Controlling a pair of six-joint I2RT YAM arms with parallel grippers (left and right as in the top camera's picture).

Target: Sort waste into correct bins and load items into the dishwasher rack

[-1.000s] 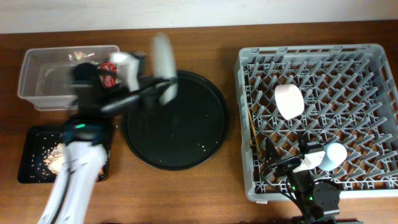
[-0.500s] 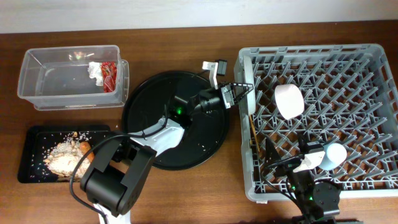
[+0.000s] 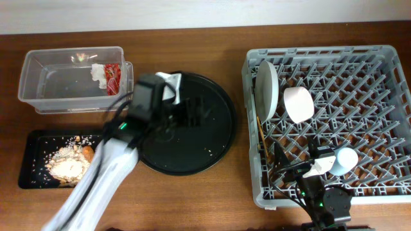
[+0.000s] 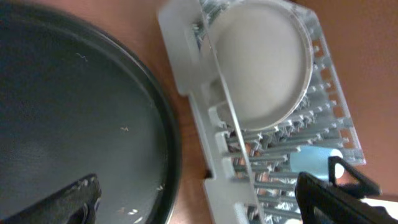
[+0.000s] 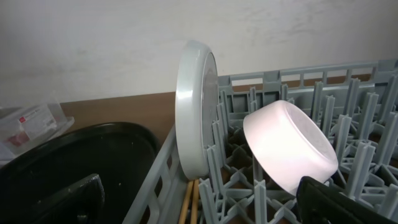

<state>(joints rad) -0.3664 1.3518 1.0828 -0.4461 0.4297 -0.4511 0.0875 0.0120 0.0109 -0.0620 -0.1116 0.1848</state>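
Observation:
The pale plate (image 3: pixel 268 86) stands on edge in the left column of the grey dishwasher rack (image 3: pixel 385 54), beside the white bowl (image 3: pixel 298 104). The chopsticks (image 3: pixel 260 136) lie along the rack's left wall, and the blue cup (image 3: pixel 347 159) rests near its front. My left gripper (image 3: pixel 192 114) hovers open and empty over the round black tray (image 3: pixel 212 151), blurred. In the left wrist view the plate (image 4: pixel 261 62) sits ahead of the left gripper (image 4: pixel 199 208). Low over the rack's front, my right gripper (image 5: pixel 202 205) is open and empty, facing the plate (image 5: pixel 196 106) and bowl (image 5: pixel 289 146).
The clear tub (image 3: pixel 38 80) at back left holds a white tissue (image 3: pixel 97 72) and a red wrapper (image 3: pixel 113 77). The shallow black tray (image 3: pixel 32 176) at front left holds rice scraps (image 3: pixel 67 168) and an orange piece (image 3: pixel 87 153). Crumbs dot the round tray.
My left gripper carried the plate to the rack, opened and let it go. It has pulled back left over the round tray. The right arm has not moved.

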